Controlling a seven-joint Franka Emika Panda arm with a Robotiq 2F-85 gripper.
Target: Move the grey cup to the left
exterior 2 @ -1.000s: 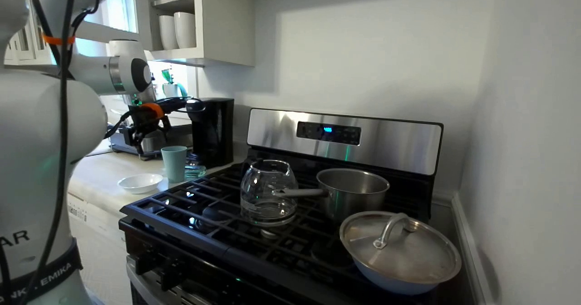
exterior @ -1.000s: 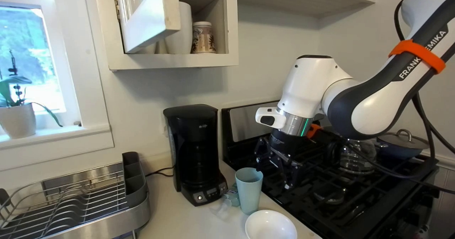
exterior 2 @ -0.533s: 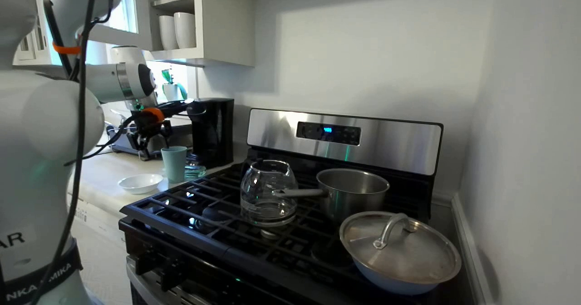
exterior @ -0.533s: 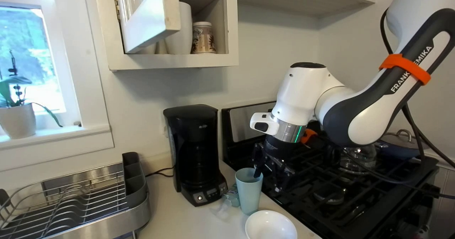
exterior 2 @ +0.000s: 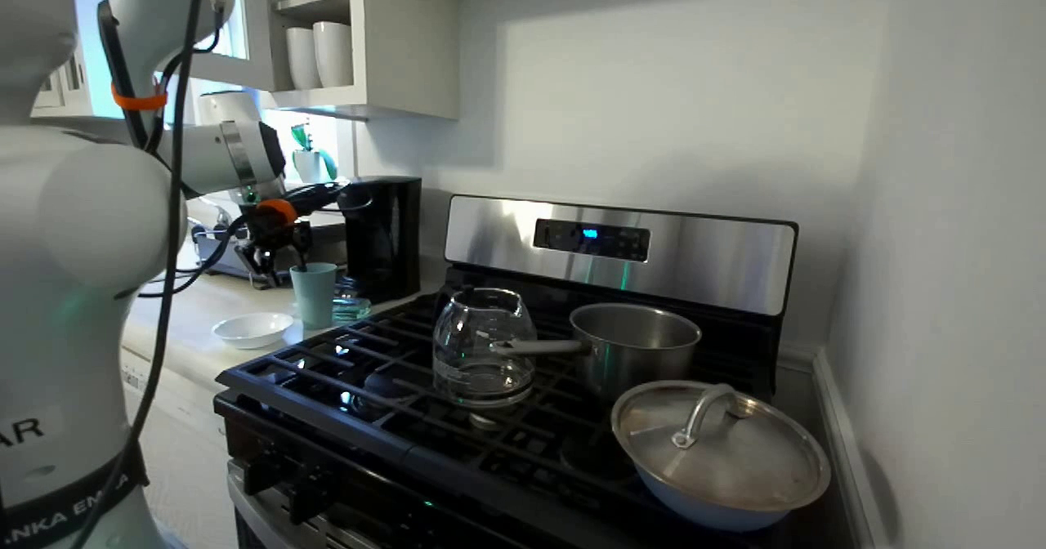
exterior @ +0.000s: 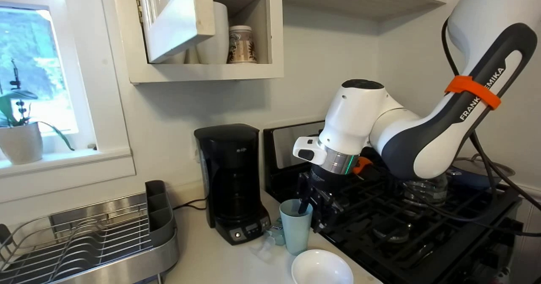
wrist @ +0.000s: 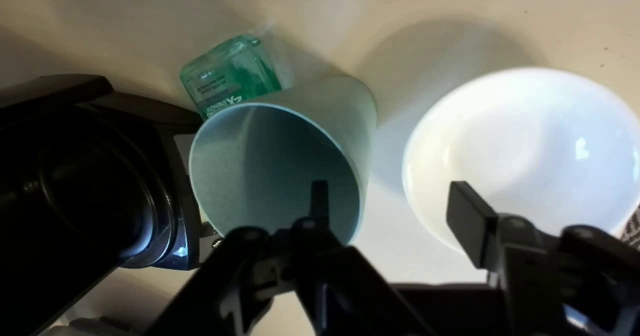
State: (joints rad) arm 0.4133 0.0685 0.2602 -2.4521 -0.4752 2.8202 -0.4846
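Note:
The cup (exterior: 296,227) is pale blue-green and stands upright on the counter; it also shows in an exterior view (exterior 2: 314,296) and in the wrist view (wrist: 345,106). My gripper (exterior: 312,217) is open and empty at the cup's top, on the stove side. In the wrist view my gripper (wrist: 392,201) has one finger across the cup's mouth and the other finger outside, above the white bowl (wrist: 505,141). In an exterior view, a fingertip reaches into the cup's mouth just inside the rim. Whether it touches the wall I cannot tell.
A black coffee maker (exterior: 230,182) and a small green bottle (wrist: 230,73) stand close beside the cup. The white bowl sits at the counter's front. The black stove (exterior: 393,229) carries a glass carafe (exterior 2: 484,349) and pots. A dish rack (exterior: 97,237) lies left.
My gripper has moved down and leftward in an exterior view, bringing one fingertip from above and beside the rim into the cup's mouth. The cup and bowl have not moved.

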